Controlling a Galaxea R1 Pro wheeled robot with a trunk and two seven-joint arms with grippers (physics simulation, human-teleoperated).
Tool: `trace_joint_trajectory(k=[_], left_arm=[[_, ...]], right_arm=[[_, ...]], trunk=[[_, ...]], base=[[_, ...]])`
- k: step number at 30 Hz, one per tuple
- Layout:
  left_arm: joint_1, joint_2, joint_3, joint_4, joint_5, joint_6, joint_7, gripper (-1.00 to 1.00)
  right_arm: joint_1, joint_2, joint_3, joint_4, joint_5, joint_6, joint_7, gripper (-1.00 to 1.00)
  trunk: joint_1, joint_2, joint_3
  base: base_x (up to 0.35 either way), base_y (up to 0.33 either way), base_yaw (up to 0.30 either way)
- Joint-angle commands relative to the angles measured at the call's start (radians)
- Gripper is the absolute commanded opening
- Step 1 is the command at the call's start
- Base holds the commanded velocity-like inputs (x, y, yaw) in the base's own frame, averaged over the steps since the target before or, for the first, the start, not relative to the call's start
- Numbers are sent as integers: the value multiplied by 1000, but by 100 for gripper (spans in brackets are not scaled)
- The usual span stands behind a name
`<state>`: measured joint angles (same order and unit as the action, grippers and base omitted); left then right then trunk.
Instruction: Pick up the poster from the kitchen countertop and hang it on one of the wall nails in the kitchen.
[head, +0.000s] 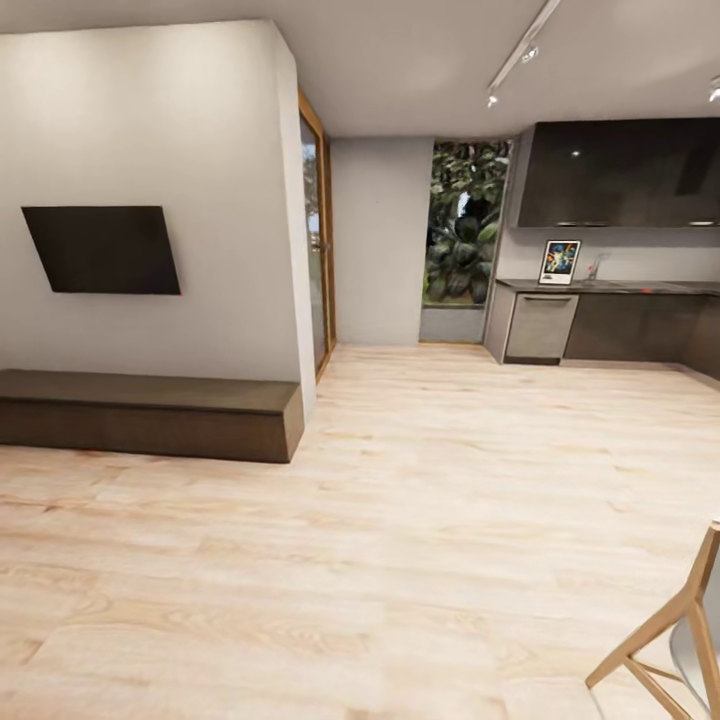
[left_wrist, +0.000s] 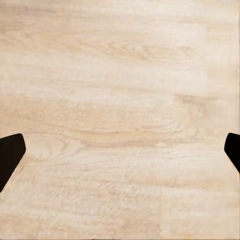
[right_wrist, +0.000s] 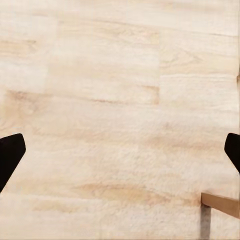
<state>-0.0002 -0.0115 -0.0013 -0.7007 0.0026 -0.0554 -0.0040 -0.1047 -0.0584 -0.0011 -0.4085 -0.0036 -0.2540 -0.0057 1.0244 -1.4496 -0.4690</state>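
Distance is what governs my next move: I am parked in the open room on the pale wood plank floor (head: 400, 520), and the upright rectangular Star Wars poster with its black frame and white border (head: 559, 262) stands far ahead and to the right, propped against the wall on the long grey kitchen countertop (head: 640, 286). Its long axis runs vertically. It sits near the left end of that worktop, above the grey appliance front (head: 541, 326), under the dark upper cabinets (head: 620, 172).

From my left wrist camera I see the left gripper (left_wrist: 120, 155) pointed down at bare floor, its two dark fingertips (left_wrist: 10, 152) spread wide at the frame edges, nothing between them. The right gripper (right_wrist: 120, 155) is the same: spread, empty, over floorboards, with a light wooden chair leg (right_wrist: 222, 202) just beside it. That chair (head: 680, 630) shows near right in my head view.

Since the poster lies to the right of my heading, I judge the right arm will be nearer once I arrive. First I must drive forward and veer right, clearing the chair. Left of me are the low dark bench (head: 150, 410) and the black wall-mounted screen (head: 102, 250).
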Motion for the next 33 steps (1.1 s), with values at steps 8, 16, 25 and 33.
trace_joint_trajectory(k=[8, 16, 25, 33], left_arm=[[0, 0, 0, -54, -2, -8, -3, 100], [0, 0, -1, 2, 0, -9, -4, 100], [0, -1, -2, 17, -1, -10, -4, 100], [0, -1, -2, 19, -1, -10, -4, 100]], right_arm=[[-40, -3, -2, 4, -2, -43, -3, 100], [-46, -20, -1, 31, -1, -48, -4, 100], [-47, -34, -1, 41, -3, -47, -4, 100], [-47, -35, 0, 42, -4, -49, -4, 100]], trunk=[[1, 0, -1], [1, 0, -1], [1, 0, -1], [1, 0, -1]], base=[[338, 0, 0], [339, 0, 0], [340, 0, 0], [340, 0, 0]])
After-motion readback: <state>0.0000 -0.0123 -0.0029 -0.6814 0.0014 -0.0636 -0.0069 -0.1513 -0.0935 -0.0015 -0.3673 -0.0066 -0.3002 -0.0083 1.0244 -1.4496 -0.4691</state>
